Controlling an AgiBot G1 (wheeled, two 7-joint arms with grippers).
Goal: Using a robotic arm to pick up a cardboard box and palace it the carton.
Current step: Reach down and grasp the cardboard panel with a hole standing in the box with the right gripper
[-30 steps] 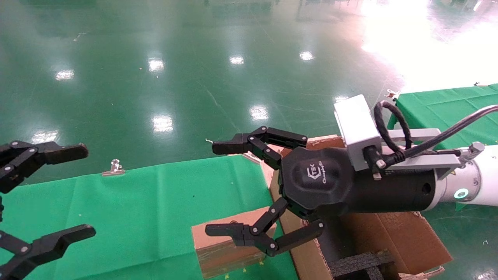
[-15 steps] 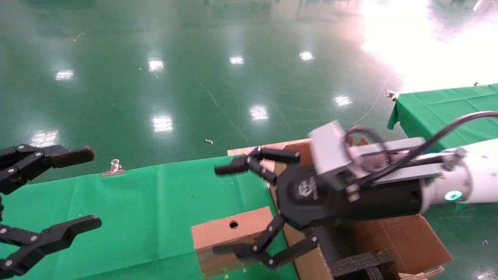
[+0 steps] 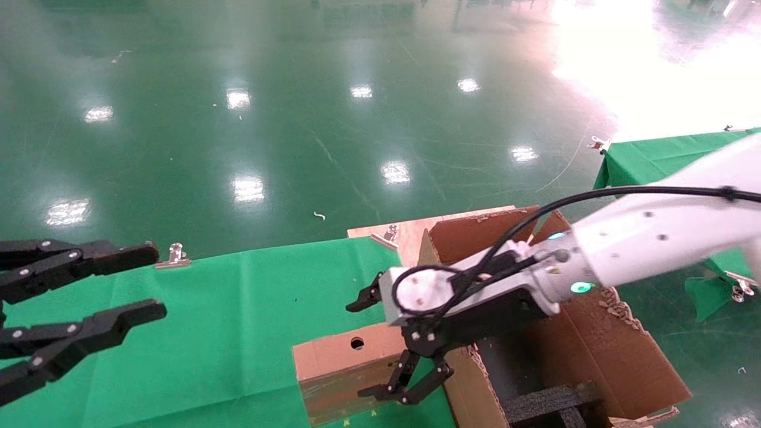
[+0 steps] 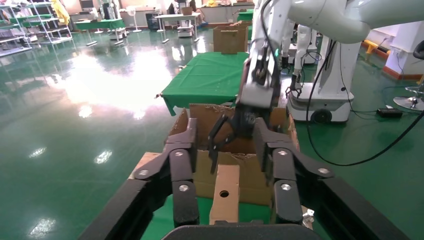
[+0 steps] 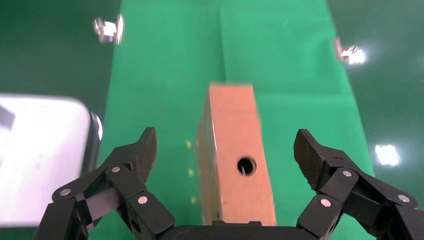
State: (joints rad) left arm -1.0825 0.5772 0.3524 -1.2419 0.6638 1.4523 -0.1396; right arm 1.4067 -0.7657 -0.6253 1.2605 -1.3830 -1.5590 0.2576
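So the robotic arm (image 3: 642, 249) is swinging down now; a second ago its right claw (image 3: 380, 345) was pointing sideways up high, and now it's dropping over the cardboard box (image 3: 345, 368). The box is sitting on the green desk (image 3: 226, 333), a small gap away from the carton (image 3: 571, 351). The right wrist view is showing what the head view can't: the fingers (image 5: 135, 155) spread wide either side of the box, probably not touching it yet. The left claw (image 3: 77, 303) is half open and closing, empty, off to the left.
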